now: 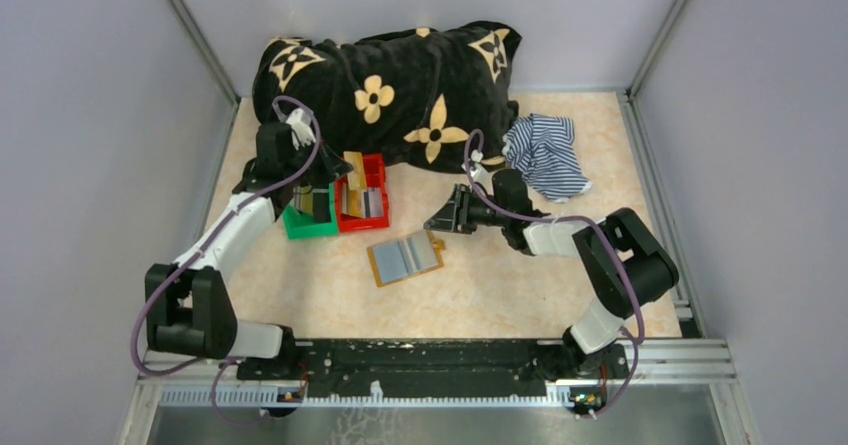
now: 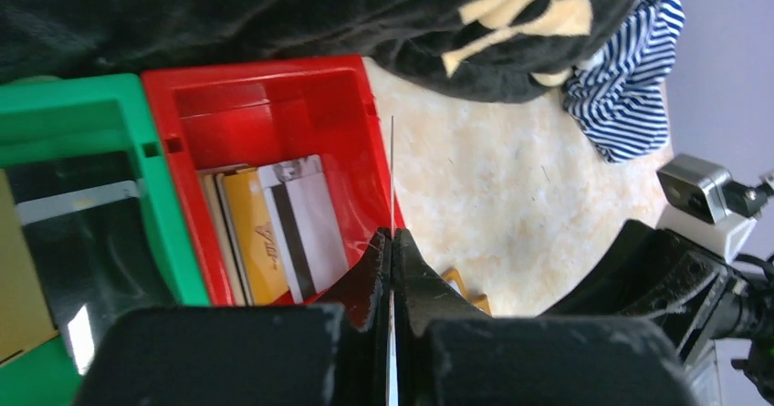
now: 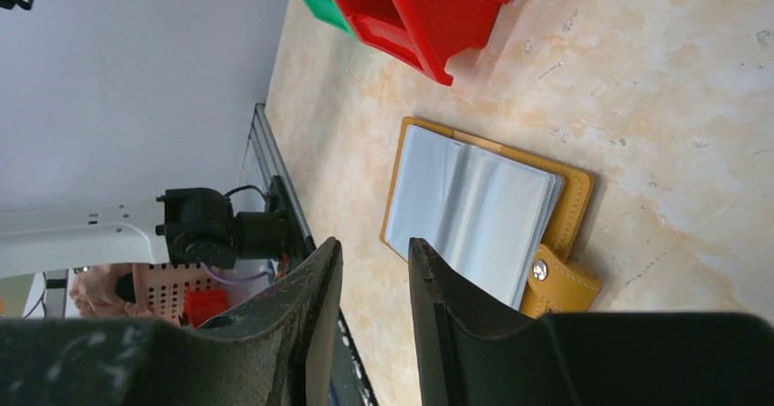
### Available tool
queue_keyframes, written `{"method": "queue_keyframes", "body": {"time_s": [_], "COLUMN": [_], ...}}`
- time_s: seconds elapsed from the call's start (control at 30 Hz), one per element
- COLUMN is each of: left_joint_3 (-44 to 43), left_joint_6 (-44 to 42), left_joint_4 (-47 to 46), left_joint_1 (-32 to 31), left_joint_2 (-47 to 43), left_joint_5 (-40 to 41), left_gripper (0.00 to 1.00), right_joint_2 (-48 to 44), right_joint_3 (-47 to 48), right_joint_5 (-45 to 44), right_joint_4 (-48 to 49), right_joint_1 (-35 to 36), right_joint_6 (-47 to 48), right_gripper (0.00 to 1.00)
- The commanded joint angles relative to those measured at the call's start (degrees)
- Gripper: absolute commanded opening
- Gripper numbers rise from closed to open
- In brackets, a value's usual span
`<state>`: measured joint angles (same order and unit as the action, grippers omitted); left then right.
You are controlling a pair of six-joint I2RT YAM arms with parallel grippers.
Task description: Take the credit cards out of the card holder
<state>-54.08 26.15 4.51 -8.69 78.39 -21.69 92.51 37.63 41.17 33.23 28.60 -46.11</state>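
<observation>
**Card holder**: tan-orange bifold, lying open and flat near the middle of the table. Its snap tab is on the side facing the table's right edge. The grey-blue sleeves on show look blank. More leaves are stacked beneath them, and what they hold is hidden.

**Credit cards**: several stand in the red bin, left of the table's centre. Among them are a white card with a dark magnetic stripe and a yellow card. More flat pieces sit in the green bin, just beside the red one on the left-edge side.

**Left gripper**: fingers pressed together above the red bin's wall, pinching a thin piece. It shows a yellow face from above and is probably one more card.

**Right gripper**: jaws apart with nothing between them, hovering just beside the card holder.

**Progress (judged)**: well advanced, since most cards are already binned. What is left is to drop the pinched piece and check the hidden leaves.

**Markings**: the yellow card bears a slanted script, too blurred to read. The black blanket along the far edge carries cream flower motifs and no lettering. No other writing is legible.
</observation>
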Motion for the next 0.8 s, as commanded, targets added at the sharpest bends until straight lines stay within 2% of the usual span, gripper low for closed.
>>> {"method": "queue_keyframes", "body": {"time_s": [0.0,0.3,0.57,0.77], "left_joint_3": [-2.26,-4.08,-4.33,-5.32], "left_joint_6": [-2.95,-3.8,-6.26,-6.95], "left_joint_4": [5.49,6.26,9.1,9.53], "left_joint_1": [0.69,0.68,-0.31,-1.21], "left_joint_2": [2.9,9.13,11.7,14.59], "left_joint_5": [2.67,2.94,9.85,11.74], "left_gripper": [0.0,0.0,0.0,0.0], "right_joint_2": [1.68,4.63,5.05,5.18], "right_joint_3": [2.82,3.3,2.85,3.13], "right_joint_5": [0.43,1.98,1.99,2.25], "right_joint_4": [1.23,2.35,3.16,2.93], "right_joint_1": [-0.3,-0.3,-0.3,-0.29], "right_joint_6": [1.86,1.23,1.15,1.12], "right_gripper": [0.33,0.33,0.33,0.33]}}
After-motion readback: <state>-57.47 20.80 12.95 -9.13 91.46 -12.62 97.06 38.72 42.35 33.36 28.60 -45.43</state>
